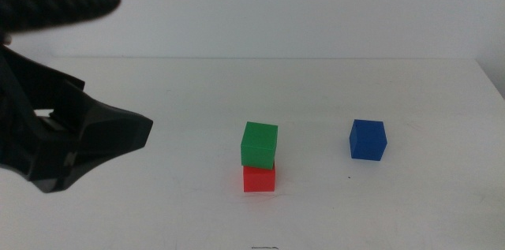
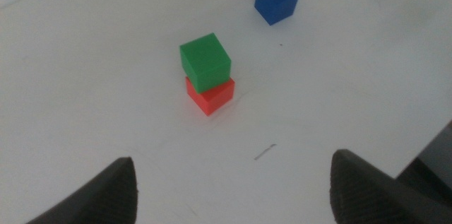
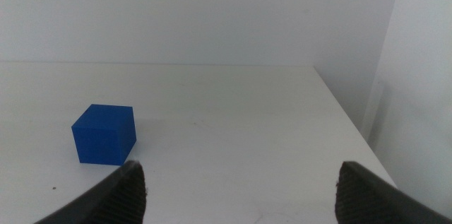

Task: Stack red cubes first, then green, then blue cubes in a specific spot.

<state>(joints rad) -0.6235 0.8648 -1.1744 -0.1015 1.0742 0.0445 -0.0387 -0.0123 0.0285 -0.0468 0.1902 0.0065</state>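
The white table is carrying everything. The left gripper is hanging over its left side, jaws spread wide and holding nothing, well apart from the blocks. The right gripper is also standing open and empty, and the blue cube is sitting just ahead of one of its jaws, off to one side, so the right arm is looking like the nearer one for the last pick. The green cube is resting on the red cube, slightly skewed. The blue cube is lying flat, plain-faced, alone to the stack's right.
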